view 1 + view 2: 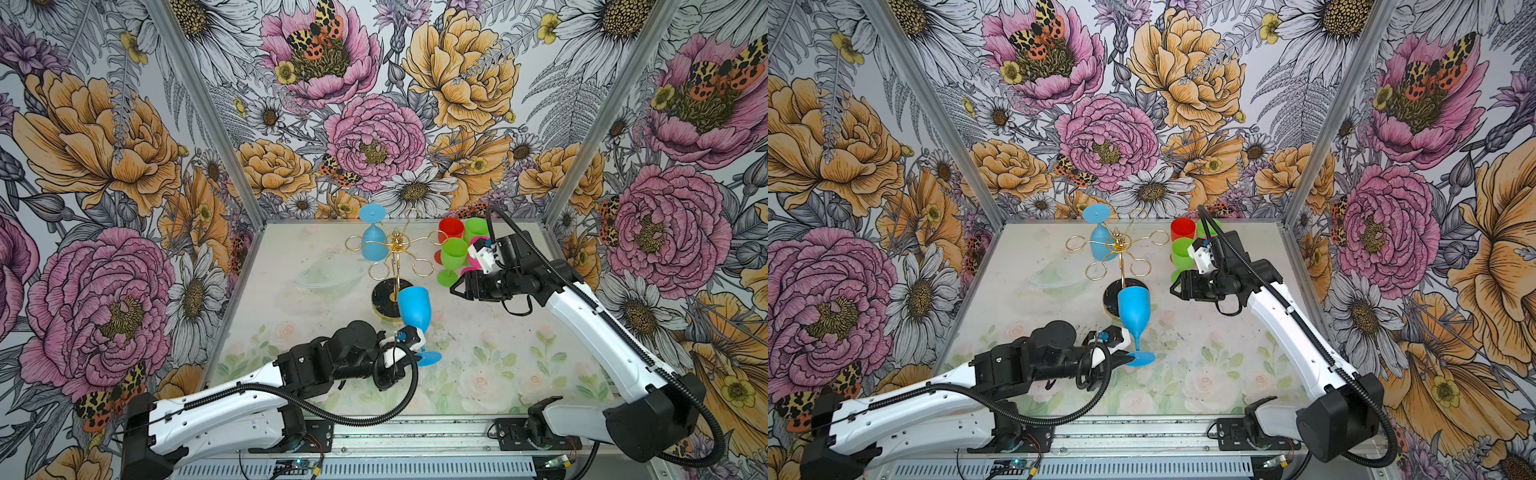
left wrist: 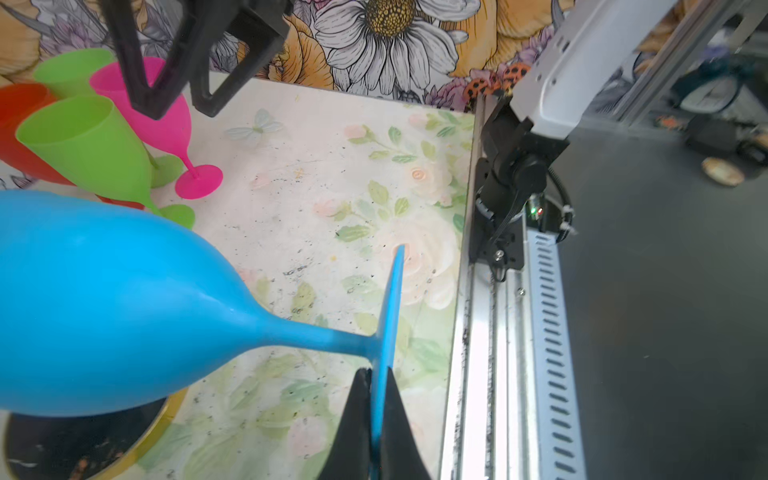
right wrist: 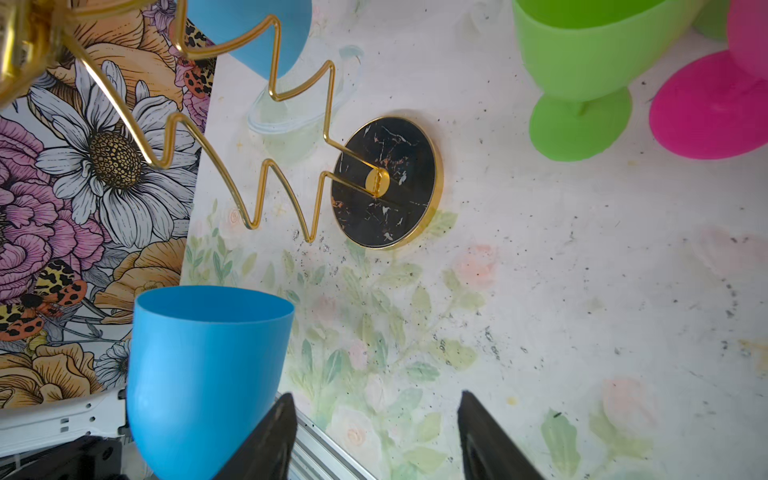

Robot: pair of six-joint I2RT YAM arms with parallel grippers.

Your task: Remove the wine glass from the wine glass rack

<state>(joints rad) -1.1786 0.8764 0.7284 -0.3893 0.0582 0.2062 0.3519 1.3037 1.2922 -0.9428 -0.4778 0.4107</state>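
Note:
The wine glass rack stands mid-table, gold wire arms over a round black base. One blue wine glass hangs upside down from a far arm. A second blue wine glass is bowl-up and tilted in front of the base, apart from the arms. My left gripper is shut on the rim of its foot. My right gripper is open to the right of the rack, the blue bowl beside one finger, not between them.
A cluster of upright glasses stands at the back right: red, two green and pink, just behind my right wrist. The metal rail edges the table front.

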